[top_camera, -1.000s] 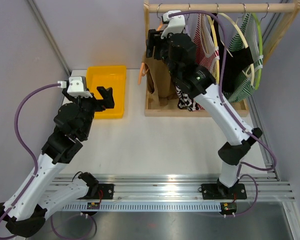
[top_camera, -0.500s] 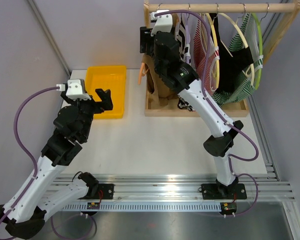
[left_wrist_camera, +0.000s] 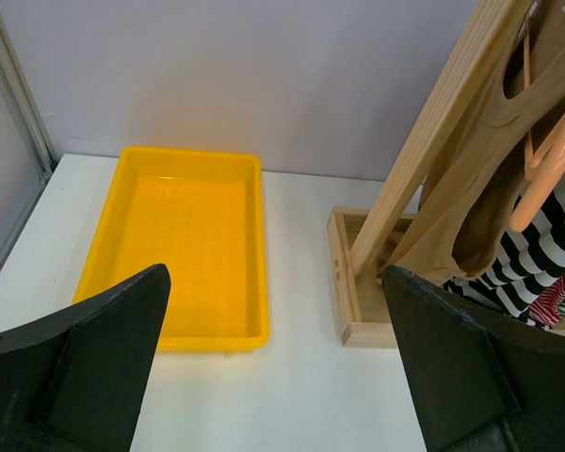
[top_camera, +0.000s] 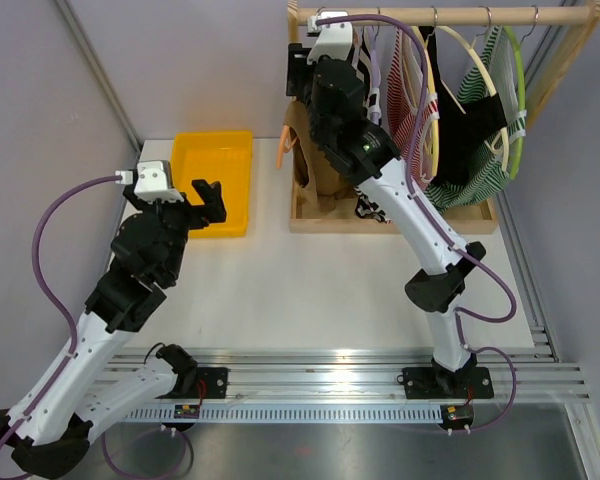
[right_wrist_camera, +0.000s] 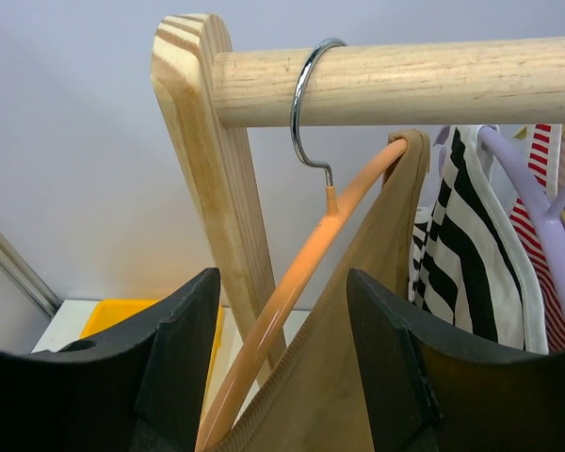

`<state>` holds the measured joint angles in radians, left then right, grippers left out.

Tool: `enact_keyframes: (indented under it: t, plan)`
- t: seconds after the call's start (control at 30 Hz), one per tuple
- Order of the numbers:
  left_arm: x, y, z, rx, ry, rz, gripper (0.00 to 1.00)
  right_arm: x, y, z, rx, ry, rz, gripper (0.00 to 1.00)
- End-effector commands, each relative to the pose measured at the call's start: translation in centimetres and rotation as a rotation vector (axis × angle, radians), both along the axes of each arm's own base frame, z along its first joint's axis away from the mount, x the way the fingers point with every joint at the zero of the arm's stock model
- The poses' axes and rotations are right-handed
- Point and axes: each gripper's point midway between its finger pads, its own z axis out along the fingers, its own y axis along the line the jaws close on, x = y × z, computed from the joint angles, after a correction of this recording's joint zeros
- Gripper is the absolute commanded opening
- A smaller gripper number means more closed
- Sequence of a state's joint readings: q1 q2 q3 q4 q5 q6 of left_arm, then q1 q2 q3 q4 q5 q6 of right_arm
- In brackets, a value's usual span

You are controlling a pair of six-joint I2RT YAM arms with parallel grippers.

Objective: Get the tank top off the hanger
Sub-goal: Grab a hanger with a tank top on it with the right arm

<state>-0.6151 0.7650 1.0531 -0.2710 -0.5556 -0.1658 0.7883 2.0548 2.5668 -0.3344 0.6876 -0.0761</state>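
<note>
While the left hand (left_wrist_camera: 275,282) hangs wide open with nothing in it, above the worktop (top_camera: 310,280) and just beside the yellow tray (left_wrist_camera: 193,153), the right hand (right_wrist_camera: 282,301) is up at the rail (right_wrist_camera: 405,80), at the rack's left end, next to the post (right_wrist_camera: 207,160).

Tank top (right_wrist_camera: 311,395): tan, ribbed, on the orange hanger (right_wrist_camera: 297,278), first garment in the row. Hanger's metal hook (right_wrist_camera: 306,104) sits over the rail, so the top is not off yet.

Right hand's fingers (right_wrist_camera: 169,358) stand either side of the hanger's arm and the top's strap; both sit in the gap. Gap is moderate, not wide. Hanger arm runs down close to one finger, and fabric fills the space up to the other. Cannot tell whether the fingers press on them or only bracket them.

Next along the rail: black-and-white striped top (right_wrist_camera: 471,254), then a purple hanger (right_wrist_camera: 537,217).

Left wrist view: tan top hangs down beside the slanted post toward the rack's wooden base (left_wrist_camera: 344,282), which sits on the worktop, apart from the tray.
</note>
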Motion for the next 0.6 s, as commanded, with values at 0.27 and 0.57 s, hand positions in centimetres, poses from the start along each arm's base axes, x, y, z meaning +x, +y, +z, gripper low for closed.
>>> enact_keyframes:
  t: [0.27,0.57]
  plan:
    - [-0.5,1.0,1.5,-0.052,-0.052,0.037,0.99,1.2,0.0,0.0,0.038,-0.010,-0.011,0.63]
    - [-0.4,1.3,1.4,-0.055,-0.054,0.057,0.99,1.2,-1.1,-0.4,0.024,0.010,-0.041,0.26]
